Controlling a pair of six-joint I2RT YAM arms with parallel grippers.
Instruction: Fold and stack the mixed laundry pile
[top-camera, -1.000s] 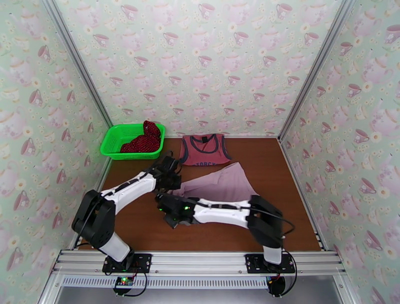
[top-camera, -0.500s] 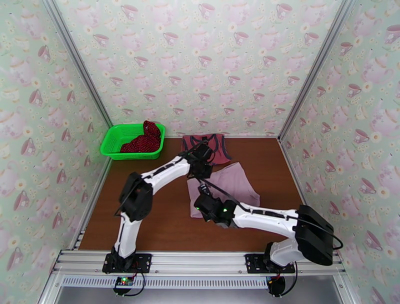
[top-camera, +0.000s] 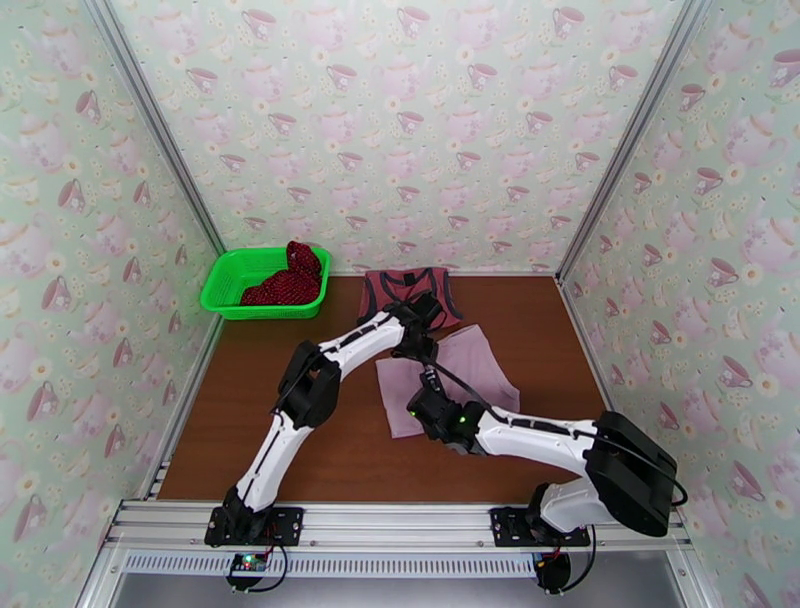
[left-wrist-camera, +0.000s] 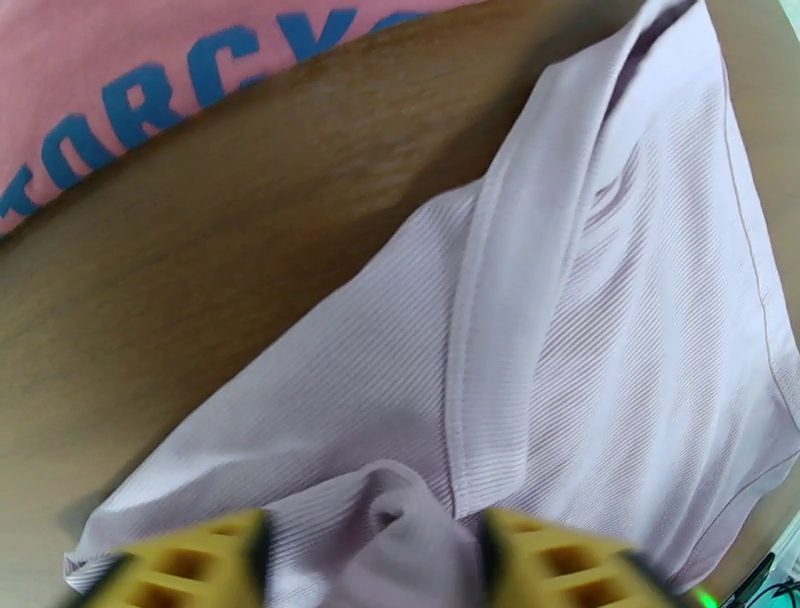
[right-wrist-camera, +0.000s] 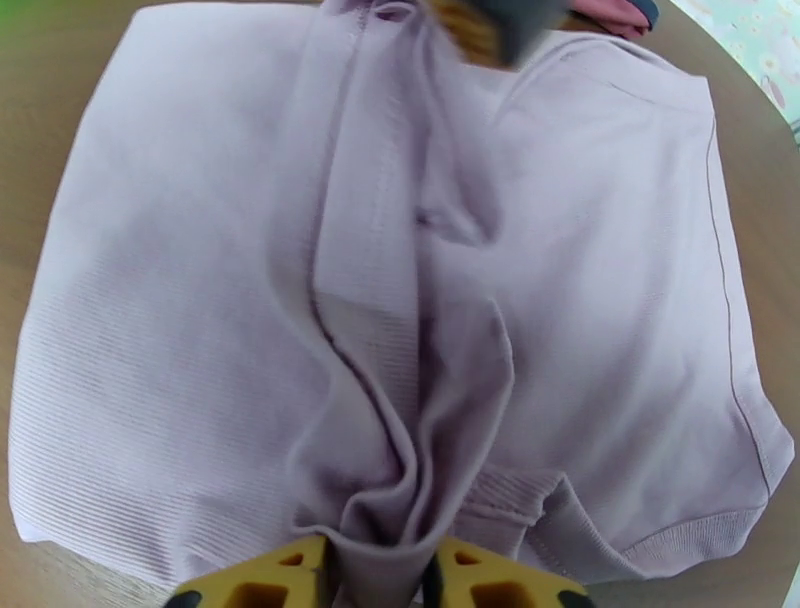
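Observation:
The pale mauve-pink piece (top-camera: 470, 365) lies folded over on the brown table, with a ridge of cloth running down its middle (right-wrist-camera: 200, 250). My left gripper (top-camera: 430, 348) hovers at its far edge, jaws wide apart, a loose lump of the cloth (left-wrist-camera: 600, 300) sitting between them (left-wrist-camera: 375, 550). My right gripper (top-camera: 425, 397) is at the near edge, its narrow gap (right-wrist-camera: 380, 575) packed with a gathered fold. The dusty-red tank top (top-camera: 447, 295) lies flat just beyond, its blue lettering visible (left-wrist-camera: 150, 80). The dark-red dotted cloth (top-camera: 295, 275) is heaped in the basket.
A bright green mesh basket (top-camera: 225, 275) stands at the back left corner. Wallpapered walls close in the table on three sides. Bare brown tabletop (top-camera: 280, 420) spreads left of the mauve-pink piece and along the right (top-camera: 560, 380).
Both arms swept right and back, carrying the mauve-pink piece's left edge over onto itself. The left jaws have sprung wide and the right jaws have parted slightly.

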